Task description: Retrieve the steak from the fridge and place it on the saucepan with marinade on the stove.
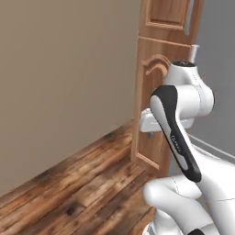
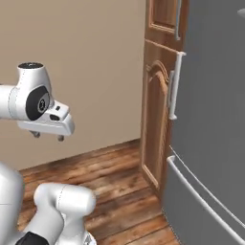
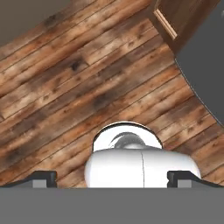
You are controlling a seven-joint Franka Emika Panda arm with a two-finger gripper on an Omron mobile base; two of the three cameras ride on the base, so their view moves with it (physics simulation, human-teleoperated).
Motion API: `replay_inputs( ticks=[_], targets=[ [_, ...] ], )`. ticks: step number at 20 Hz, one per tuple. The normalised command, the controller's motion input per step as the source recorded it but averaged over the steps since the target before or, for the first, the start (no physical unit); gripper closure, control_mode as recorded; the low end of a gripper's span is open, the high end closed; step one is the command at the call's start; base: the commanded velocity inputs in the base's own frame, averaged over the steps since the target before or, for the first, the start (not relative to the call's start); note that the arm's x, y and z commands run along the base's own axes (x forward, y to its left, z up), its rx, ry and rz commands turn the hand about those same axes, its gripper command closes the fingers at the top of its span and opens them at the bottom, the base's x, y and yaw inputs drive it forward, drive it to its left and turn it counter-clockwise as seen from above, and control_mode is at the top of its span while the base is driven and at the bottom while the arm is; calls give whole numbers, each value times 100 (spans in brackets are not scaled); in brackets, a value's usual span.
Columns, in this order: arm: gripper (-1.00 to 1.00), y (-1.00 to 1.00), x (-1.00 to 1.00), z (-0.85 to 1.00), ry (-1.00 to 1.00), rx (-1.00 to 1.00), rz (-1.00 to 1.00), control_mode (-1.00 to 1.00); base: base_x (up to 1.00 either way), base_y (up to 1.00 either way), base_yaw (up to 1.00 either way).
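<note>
Arm folded, gripper (image 2: 48, 136) pointed down, fingers (image 3: 43, 178) wide apart, empty. Wood floor (image 3: 87, 78) open below them; closed fridge (image 2: 210, 119) well off to one side.

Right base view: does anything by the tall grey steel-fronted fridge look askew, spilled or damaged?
Nothing stands out. The tall grey steel-fronted fridge is shut, the wooden arched-panel cabinet beside it closed, and the plank floor shows no spill.

We've got open air over bare wooden floor (image 2: 110, 167) ahead, beige wall (image 2: 86, 67) beyond. To the right, the shut fridge (image 2: 210, 119) and the wooden cabinet (image 2: 155, 124) beside it block the way, handle (image 2: 175, 86) jutting out.
</note>
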Motion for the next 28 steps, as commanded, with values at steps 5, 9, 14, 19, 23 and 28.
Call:
replay_inputs(
  ticks=[5, 9, 14, 19, 23, 28],
  targets=[
    [-100, 0, 0, 0, 0, 0, 0, 100, 0, 11, -100],
    [-100, 0, 0, 0, 0, 0, 0, 100, 0, 14, -100],
    [-100, 0, 0, 0, 0, 0, 0, 100, 9, 31, -93],
    [-100, 0, 0, 0, 0, 0, 0, 100, 8, 73, -70],
    [-100, 0, 0, 0, 0, 0, 0, 100, 2, 91, -23],
    [-100, 0, 0, 0, 0, 0, 0, 100, 0, 96, 2]
  ],
)
